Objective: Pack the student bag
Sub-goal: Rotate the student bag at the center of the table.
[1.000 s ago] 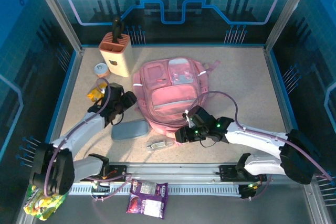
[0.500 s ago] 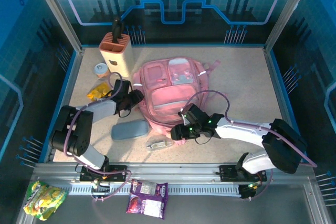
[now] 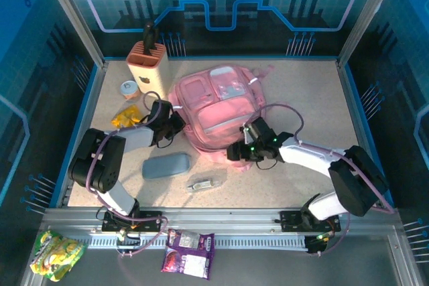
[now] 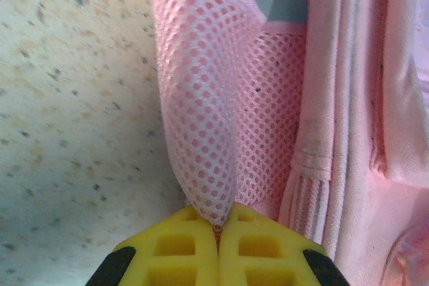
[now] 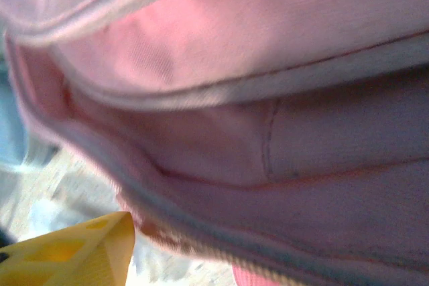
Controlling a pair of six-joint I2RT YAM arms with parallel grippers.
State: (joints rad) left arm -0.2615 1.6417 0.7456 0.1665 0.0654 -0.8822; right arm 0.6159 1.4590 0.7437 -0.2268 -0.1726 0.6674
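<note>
Lying flat on the bench, the student bag sits centrally, a grey-blue pencil case beside its near left corner. We find the left claw closed tight, pinching the bag's pink mesh side pocket; the right claw is at the bag's near edge, and it stands partly open.

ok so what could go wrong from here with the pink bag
1. The left jaws are shut on just a thin fold of the mesh side pocket; a pull could slip off it or stretch it.
2. The student bag lies close to the tan holder; dragging the bag that way might tip the holder.
</note>
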